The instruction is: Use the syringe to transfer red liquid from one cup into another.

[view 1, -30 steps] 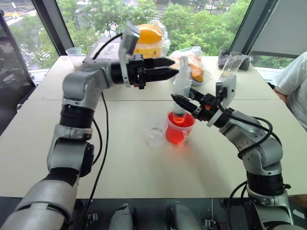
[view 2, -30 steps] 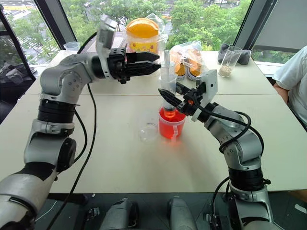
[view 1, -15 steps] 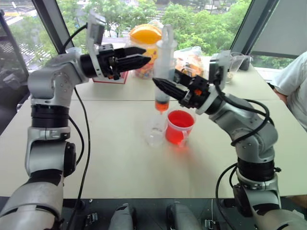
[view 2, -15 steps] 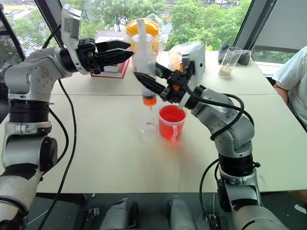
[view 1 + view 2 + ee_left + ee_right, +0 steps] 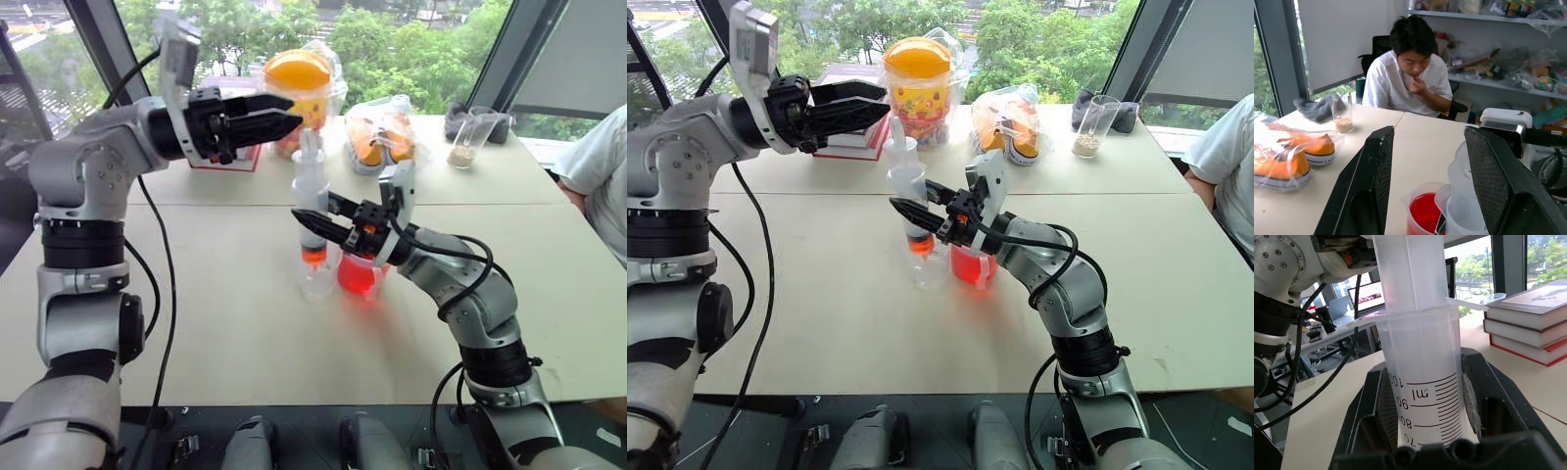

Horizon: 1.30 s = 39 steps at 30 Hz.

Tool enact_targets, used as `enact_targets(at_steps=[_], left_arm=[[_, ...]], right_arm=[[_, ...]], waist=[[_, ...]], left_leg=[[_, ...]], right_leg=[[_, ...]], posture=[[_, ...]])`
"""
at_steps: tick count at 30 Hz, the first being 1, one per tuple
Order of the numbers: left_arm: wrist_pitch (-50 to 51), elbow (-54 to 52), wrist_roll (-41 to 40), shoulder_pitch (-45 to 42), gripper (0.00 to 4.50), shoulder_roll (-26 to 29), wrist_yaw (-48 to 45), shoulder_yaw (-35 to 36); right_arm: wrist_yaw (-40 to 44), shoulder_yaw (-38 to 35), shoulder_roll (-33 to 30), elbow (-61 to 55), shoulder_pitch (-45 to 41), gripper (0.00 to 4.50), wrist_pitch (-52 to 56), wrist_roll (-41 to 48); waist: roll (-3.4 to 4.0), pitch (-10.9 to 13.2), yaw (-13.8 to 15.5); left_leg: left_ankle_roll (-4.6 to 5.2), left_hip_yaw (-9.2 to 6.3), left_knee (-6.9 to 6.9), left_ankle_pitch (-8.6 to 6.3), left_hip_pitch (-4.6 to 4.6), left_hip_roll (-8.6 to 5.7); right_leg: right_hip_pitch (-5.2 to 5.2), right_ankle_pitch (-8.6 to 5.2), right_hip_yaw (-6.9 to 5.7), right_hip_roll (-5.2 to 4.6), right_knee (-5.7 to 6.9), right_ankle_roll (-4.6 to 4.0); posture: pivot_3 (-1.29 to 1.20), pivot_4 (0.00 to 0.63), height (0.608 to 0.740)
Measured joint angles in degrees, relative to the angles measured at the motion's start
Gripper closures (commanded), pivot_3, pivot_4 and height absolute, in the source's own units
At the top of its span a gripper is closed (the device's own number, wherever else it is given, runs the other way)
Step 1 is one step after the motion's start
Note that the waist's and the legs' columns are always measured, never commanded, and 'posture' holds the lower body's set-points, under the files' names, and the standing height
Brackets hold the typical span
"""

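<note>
Right gripper (image 5: 315,220) clamped on syringe (image 5: 311,211), tip over small cup (image 5: 317,282); left gripper (image 5: 269,115) apart, empty. Risks dripping outside if tilted.

Syringe (image 5: 1422,396) barrel carries printed graduation marks with "100", "90", "80", "ml" and a cut-off "70" (digits appear rotated in the right wrist view). No other readable text on anything else.

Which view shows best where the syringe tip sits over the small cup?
The left eye view: the syringe, upright in the right hand, has its red end just above the small cup. The right eye matches; the right wrist shows its barrel, the left wrist its top.
</note>
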Motion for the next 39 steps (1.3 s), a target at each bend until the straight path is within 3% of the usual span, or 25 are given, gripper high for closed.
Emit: enact_targets(at_steps=[19, 25, 28, 31, 39], left_arm=[[-3.92, -0.94, 1.76, 3.29, 2.19, -0.19, -1.67, -3.62], [-6.91, 1.15, 3.11, 2.65, 2.19, -2.66, 0.12, -3.58], [-7.68, 1.99, 3.17, 2.35, 2.98, -4.18, 0.49, -3.68], [-7.72, 2.05, 3.14, 2.33, 4.44, -5.15, 0.16, -4.03], [-7.66, 2.07, 3.17, 2.33, 4.48, -5.46, -0.97, -4.46]], right_arm=[[-0.05, -0.81, -0.17, 1.37, 0.01, 3.06, -0.70, -1.05], [-0.04, -0.94, -0.24, 1.52, 0.00, 3.06, -0.61, -1.10], [-0.03, -0.94, -0.31, 1.71, 0.00, 3.06, -0.60, -1.14], [-0.14, -1.42, -0.45, 2.01, 0.00, 3.06, -0.58, -1.31], [-0.16, -1.58, -0.44, 2.13, 0.00, 3.06, -0.33, -1.57]], waist=[[0.00, 0.00, 0.13], [0.00, 0.00, 0.26], [0.00, 0.00, 0.24], [0.00, 0.00, 0.17], [0.00, 0.00, 0.15]], left_leg=[[-0.02, 0.00, 0.00, 0.01, -0.01, 0.00], [-0.02, 0.01, 0.00, 0.01, -0.01, -0.01], [-0.02, 0.00, 0.00, 0.01, -0.02, -0.01], [-0.02, 0.00, 0.00, 0.01, -0.02, -0.01], [-0.02, -0.01, 0.00, 0.01, -0.02, 0.00]], right_leg=[[-0.01, 0.00, 0.01, 0.01, -0.02, -0.01], [0.01, 0.00, 0.01, 0.00, -0.03, 0.00], [0.01, 0.00, 0.01, 0.01, -0.04, 0.00], [0.01, 0.00, 0.02, 0.01, -0.03, 0.00], [0.00, 0.00, 0.03, 0.03, -0.03, 0.00]], posture=[[0.00, 0.150, 0.740], [0.00, 0.150, 0.740], [0.00, 0.150, 0.740], [0.00, 0.150, 0.740], [0.00, 0.150, 0.740]])
